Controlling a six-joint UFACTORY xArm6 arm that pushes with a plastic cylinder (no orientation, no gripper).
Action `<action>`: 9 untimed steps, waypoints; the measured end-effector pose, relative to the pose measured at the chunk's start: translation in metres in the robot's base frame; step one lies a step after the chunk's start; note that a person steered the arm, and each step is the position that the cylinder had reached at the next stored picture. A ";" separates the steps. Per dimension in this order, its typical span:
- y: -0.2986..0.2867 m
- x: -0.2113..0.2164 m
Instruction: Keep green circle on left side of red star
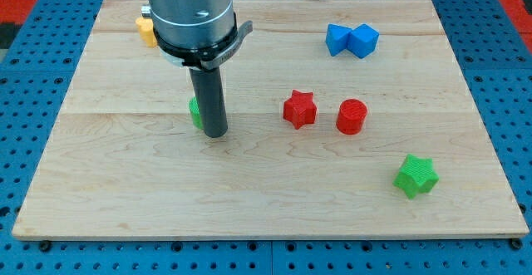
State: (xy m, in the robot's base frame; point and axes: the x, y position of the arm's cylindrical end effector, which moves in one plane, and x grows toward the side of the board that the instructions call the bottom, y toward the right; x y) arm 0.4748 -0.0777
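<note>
My tip seemingly touches the mostly hidden green block.

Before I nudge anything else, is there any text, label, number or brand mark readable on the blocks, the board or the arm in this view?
None: no readable text anywhere in the camera view.
Blocks: red star, red cylinder, green star, blue blocks, yellow block and the green circle, mostly hidden behind my rod, are plain.
Wooden board: only wood grain.
Arm housing: no marking legible.
My tip rests just right of the green circle.
</note>
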 end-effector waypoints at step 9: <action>0.028 -0.104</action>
State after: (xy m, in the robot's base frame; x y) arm 0.3711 -0.0496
